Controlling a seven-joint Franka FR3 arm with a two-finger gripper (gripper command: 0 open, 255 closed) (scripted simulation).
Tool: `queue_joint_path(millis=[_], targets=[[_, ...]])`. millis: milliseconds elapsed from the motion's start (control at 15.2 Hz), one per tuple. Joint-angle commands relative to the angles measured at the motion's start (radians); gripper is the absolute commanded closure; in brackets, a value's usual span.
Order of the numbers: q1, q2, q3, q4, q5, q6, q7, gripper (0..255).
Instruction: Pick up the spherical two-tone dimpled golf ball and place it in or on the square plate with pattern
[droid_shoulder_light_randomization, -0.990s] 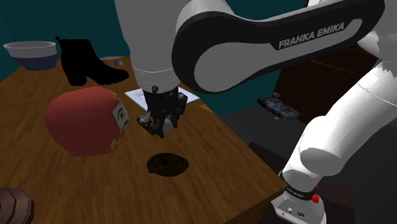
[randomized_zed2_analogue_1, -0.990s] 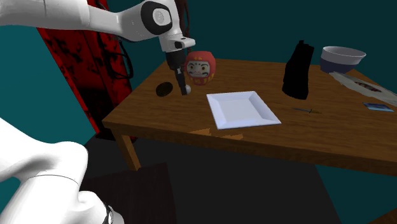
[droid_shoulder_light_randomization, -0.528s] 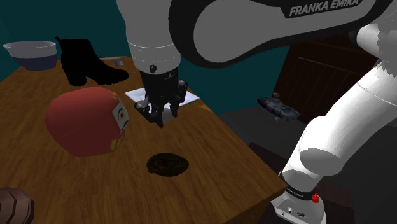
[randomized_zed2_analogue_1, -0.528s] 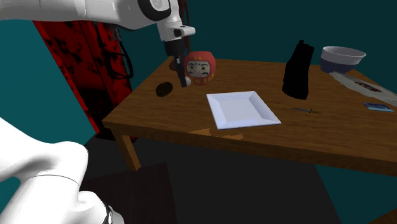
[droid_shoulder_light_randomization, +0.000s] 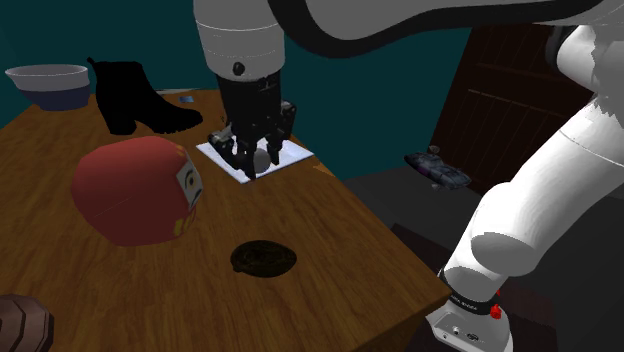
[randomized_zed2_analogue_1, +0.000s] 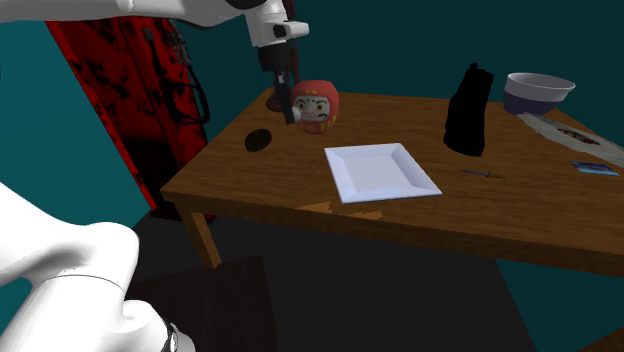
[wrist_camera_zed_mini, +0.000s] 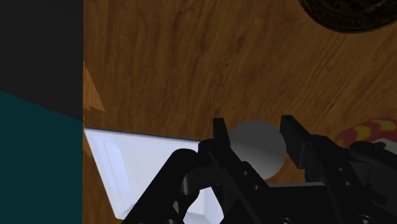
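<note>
My black gripper (droid_shoulder_light_randomization: 256, 160) hangs above the wooden table (droid_shoulder_light_randomization: 120, 270), shut on a pale grey golf ball (droid_shoulder_light_randomization: 264, 158). From the wrist, the ball (wrist_camera_zed_mini: 257, 147) sits clasped between the two fingers (wrist_camera_zed_mini: 221, 137). The square white plate (droid_shoulder_light_randomization: 292, 152) lies on the table just beyond and below the gripper, partly hidden by it. In the second exterior view the gripper (randomized_zed2_analogue_1: 292, 114) holds the ball (randomized_zed2_analogue_1: 296, 117) high in front of a red doll, and the plate (randomized_zed2_analogue_1: 380, 170) lies to that view's right near the table's front edge. The plate's corner (wrist_camera_zed_mini: 137, 165) shows under the fingers.
A red round doll (droid_shoulder_light_randomization: 135, 190) stands close beside the gripper. A dark flat disc (droid_shoulder_light_randomization: 262, 259) lies on the table nearer the stand. A black boot (droid_shoulder_light_randomization: 135, 95) and a grey bowl (droid_shoulder_light_randomization: 48, 85) stand at the far end. A brown object (droid_shoulder_light_randomization: 20, 322) sits at the shoulder view's lower left.
The gripper has risen with the ball and moved away from the dark disc, toward the plate's end of the table. Nothing else moved.
</note>
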Motion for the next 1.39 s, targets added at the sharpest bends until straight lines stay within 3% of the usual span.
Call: queue_joint_path(millis=[0,528,1056,1320], targets=[[-0.014,0.011,-0.018,0.005,-0.011,0.008,-0.029,255],[-0.088,0.107,-0.099,0.066,-0.086,0.05,-0.164,255],[-0.146,0.262,-0.155,0.208,-0.177,0.06,-0.271,255],[-0.15,0.252,-0.158,0.145,-0.173,0.115,-0.262,255]])
